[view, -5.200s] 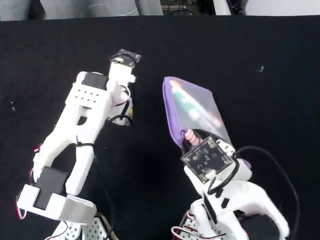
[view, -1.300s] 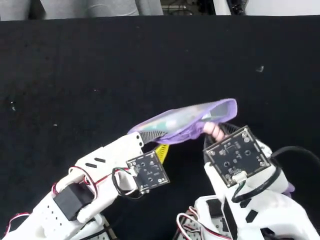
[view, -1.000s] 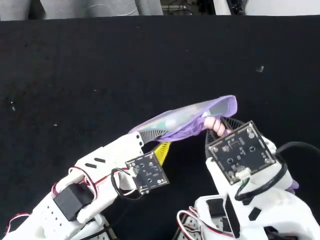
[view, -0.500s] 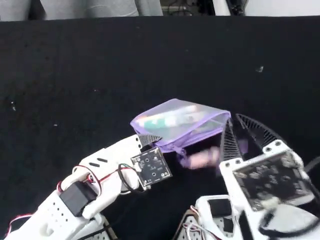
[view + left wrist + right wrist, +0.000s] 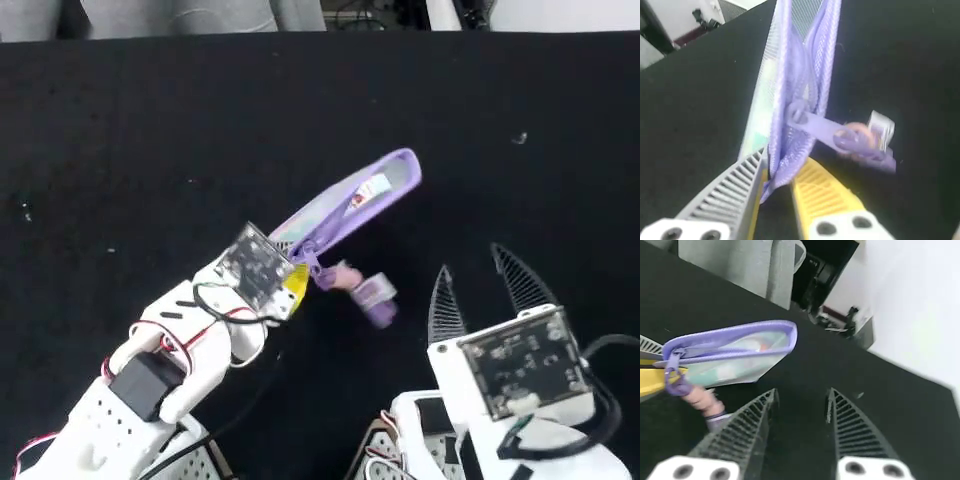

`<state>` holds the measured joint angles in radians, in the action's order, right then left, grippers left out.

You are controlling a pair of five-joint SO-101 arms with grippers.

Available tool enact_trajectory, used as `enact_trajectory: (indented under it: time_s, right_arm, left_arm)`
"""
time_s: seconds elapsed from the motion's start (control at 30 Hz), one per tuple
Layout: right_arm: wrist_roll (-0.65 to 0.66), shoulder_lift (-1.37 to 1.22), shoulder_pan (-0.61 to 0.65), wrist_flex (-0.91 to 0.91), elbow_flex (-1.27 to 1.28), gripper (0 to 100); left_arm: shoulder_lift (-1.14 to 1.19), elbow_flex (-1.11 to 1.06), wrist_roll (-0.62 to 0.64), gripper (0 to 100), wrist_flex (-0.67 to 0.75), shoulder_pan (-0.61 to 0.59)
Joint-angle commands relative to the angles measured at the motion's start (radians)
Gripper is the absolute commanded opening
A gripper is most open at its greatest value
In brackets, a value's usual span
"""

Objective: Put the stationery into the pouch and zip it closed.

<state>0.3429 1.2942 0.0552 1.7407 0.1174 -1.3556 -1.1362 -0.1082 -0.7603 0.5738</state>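
High view: black table carrying both arms. The left arm enters from 7 o'clock and ends near the centre; the right arm rises from 5 o'clock.

Purple pouch with a clear side panel, seen edge-on, running from the centre toward 1 o'clock. Coloured stationery shows faintly through the panel in the right wrist view. In the left wrist view the pouch extends straight away from the camera.

Left tool clenched on the pouch's near end, its grey and yellow fingers pinching the purple fabric from both sides.

Right tool released and holding nothing, at 4 o'clock of the pouch and apart from it; black table shows between its two fingers.

Zipper pull, a purple tab with a pink charm, hanging at 4 o'clock from the held end, just beside the yellow finger.
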Motion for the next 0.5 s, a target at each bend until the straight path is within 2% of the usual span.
enact_trajectory:
  time_s: [0.0, 0.07, 0.23, 0.47]
  right_arm:
    - [-0.084, 0.013, 0.092, 0.017, 0.099, 14.1]
    - [-0.106, 0.021, 0.204, -0.005, 0.174, 13.9]
    - [-0.078, 0.12, 0.436, -0.075, 0.262, 13.8]
    - [-0.074, 0.193, 0.525, -0.132, 0.355, 13.8]
  left_arm:
    - [0.0, 0.104, 0.153, 3, 0.018, -0.021]
    - [0.0, 0.124, 0.216, 3, 0.018, -0.022]
    - [-0.002, 0.124, 0.282, 3, 0.046, -0.022]
    - [-0.002, 0.12, 0.379, 3, 0.078, -0.079]
